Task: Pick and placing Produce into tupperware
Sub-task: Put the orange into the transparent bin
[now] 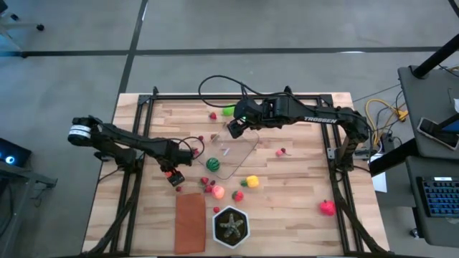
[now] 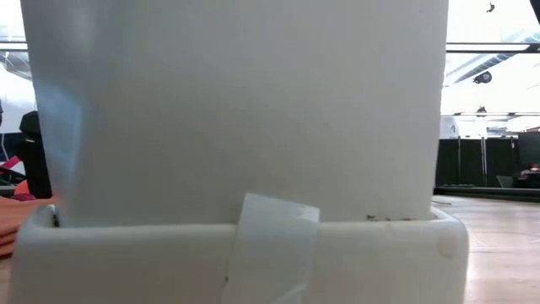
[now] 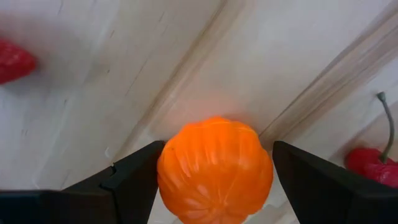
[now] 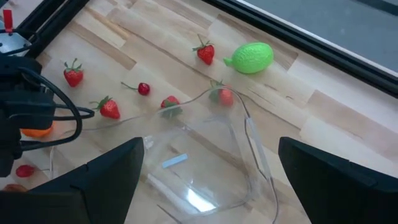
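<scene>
An orange ribbed fruit (image 3: 214,168) rests on the wooden table (image 1: 301,179), left of the clear tupperware (image 1: 233,154). My left gripper (image 3: 217,146) points down over it, open, one finger on each side. My right gripper (image 1: 235,129) hangs open above the tupperware's far left corner, touching nothing. Loose produce lies around: a striped dark green melon (image 1: 213,164), a yellow piece (image 1: 252,182), a green lime (image 4: 250,57), strawberries (image 4: 74,74) and a cherry (image 4: 143,89). I see no produce inside the tupperware (image 4: 205,155). My left gripper comes at the orange fruit from above, with a finger (image 3: 134,180) next to each of its two sides (image 3: 163,177). The fruit fills the gap between them and sits on the table. Whether the fingers touch it, I cannot tell.
A green star-shaped plant in a white hexagonal pot (image 1: 231,226) and a flat orange-brown rectangle (image 1: 190,222) lie near the table's front edge. A red fruit (image 1: 327,208) lies at the near right. A white object (image 2: 236,127) close to the camera fills the low view.
</scene>
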